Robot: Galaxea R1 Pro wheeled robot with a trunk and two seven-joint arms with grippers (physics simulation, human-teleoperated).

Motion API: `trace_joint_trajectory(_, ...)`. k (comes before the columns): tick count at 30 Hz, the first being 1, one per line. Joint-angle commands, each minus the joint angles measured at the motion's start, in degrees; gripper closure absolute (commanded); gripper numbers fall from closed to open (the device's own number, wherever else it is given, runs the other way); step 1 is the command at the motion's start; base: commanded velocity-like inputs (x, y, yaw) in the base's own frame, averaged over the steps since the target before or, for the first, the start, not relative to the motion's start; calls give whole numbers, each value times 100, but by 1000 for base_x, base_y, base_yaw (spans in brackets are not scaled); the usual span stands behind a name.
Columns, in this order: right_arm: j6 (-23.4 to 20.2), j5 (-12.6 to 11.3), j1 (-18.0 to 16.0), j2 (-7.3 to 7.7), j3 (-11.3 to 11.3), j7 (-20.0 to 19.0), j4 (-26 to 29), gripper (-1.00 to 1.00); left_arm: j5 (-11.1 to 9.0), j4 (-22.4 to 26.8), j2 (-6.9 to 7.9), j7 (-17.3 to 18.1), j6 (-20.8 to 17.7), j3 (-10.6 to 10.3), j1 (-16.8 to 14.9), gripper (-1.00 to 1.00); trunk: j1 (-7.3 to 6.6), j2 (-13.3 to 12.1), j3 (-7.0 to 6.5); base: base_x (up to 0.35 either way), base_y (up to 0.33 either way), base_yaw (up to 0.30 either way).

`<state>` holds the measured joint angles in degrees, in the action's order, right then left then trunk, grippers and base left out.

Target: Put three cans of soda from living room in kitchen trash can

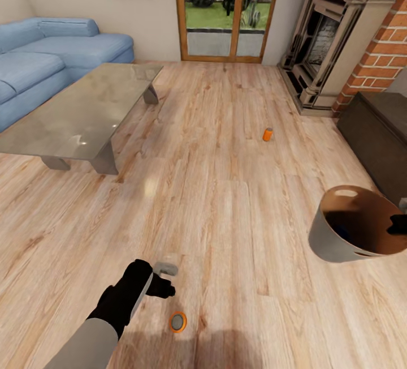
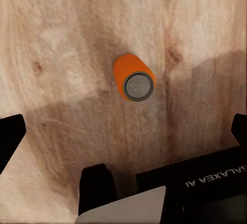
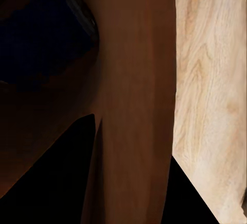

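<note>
Left gripper [image 2: 123,136] hovering above an upright orange can [image 1: 178,321] on the wooden floor [image 1: 237,210], jaws wide apart and empty, a 2nd orange can [image 1: 267,134] standing farther off near the fireplace [image 1: 333,35], grey bin [image 1: 333,239] held up at the right with a dark blue can [image 3: 43,38] inside, right jaws gripping its rim.

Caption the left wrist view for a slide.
Open left gripper poised above an upright orange can on the wooden floor.

Light wooden floor [image 1: 226,199]. Upright orange can [image 1: 268,134] at one o'clock; second orange can [image 1: 178,321] at six o'clock; glass coffee table [image 1: 79,114] at ten o'clock.
</note>
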<state>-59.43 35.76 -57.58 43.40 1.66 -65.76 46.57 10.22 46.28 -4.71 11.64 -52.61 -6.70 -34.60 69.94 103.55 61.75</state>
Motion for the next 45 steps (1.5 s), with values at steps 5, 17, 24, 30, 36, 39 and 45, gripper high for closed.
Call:
trace_joint_trajectory(5,-57,-37,-698,-99,-54,2,-267,100,-31,-79,-24,-15,23,2,-17,-100,0,0,1,0,0,0)
trace_joint_trajectory(17,-57,461,-1238,-283,-77,2,-607,100,-46,-3,-38,-22,40,2,-21,-100,44,80,78,0,0,0)
trace_joint_trajectory(24,-57,880,-1247,-424,-87,2,-620,100,-47,25,-58,-26,43,2,-21,-100,197,361,264,0,0,0)
trace_joint_trajectory(30,-57,919,-1247,-436,-193,2,-704,100,-46,125,-115,-30,101,2,-22,-100,329,602,424,0,0,0)
trace_joint_trajectory(36,-57,962,-1247,-425,-252,2,-754,100,-23,426,-239,-101,-205,-4,-364,-100,461,842,585,0,0,0)
trace_joint_trajectory(39,-57,1060,-1247,-423,-258,2,-760,100,-4,437,-256,-122,-616,0,-883,-100,527,963,665,0,0,0)
trace_joint_trajectory(45,-57,1300,-1247,-471,-288,2,-763,100,10,58,-276,-150,-739,2,-1751,-100,659,1203,825,0,0,0)
